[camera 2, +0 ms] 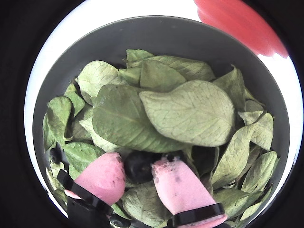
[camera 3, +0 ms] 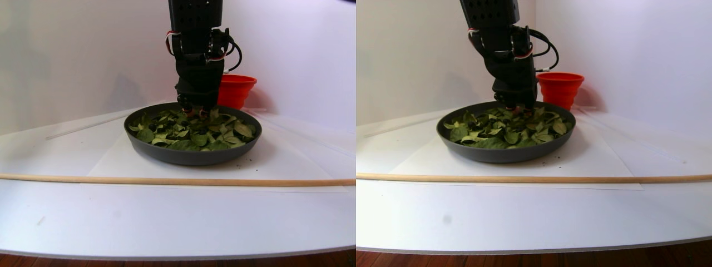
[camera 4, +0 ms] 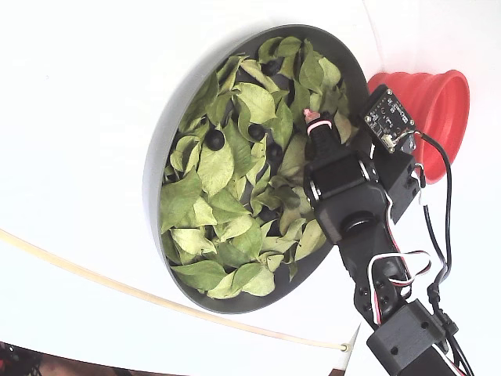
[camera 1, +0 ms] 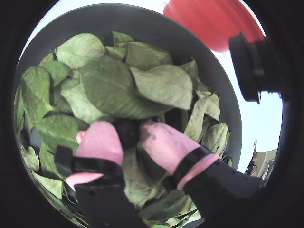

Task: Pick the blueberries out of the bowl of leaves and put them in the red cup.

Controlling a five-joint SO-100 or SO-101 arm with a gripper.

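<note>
The gripper (camera 1: 129, 134) was down among the leaves (camera 1: 123, 90) inside the dark grey bowl (camera 1: 142, 23), its two pink fingertips (camera 2: 102, 173) pinching one dark blueberry (camera 2: 137, 166) between them; both wrist views showed the berry touching each pad. In a wrist view the berry sat at about 6 o'clock in the bowl, with broad green leaves piled from the centre toward 12.

From the fixed view, the black arm (camera 4: 348, 204) reached in over the bowl's rim (camera 4: 156, 149) at roughly 3 o'clock, and a few more blueberries (camera 4: 214, 140) lay bare among the leaves toward 11 o'clock.

The red cup (camera 4: 430, 98) stood just outside the bowl, at about 2 o'clock from it in that view. A thin wooden stick (camera 3: 167, 180) lay across the white table (camera 3: 111, 222), close to the bowl.
</note>
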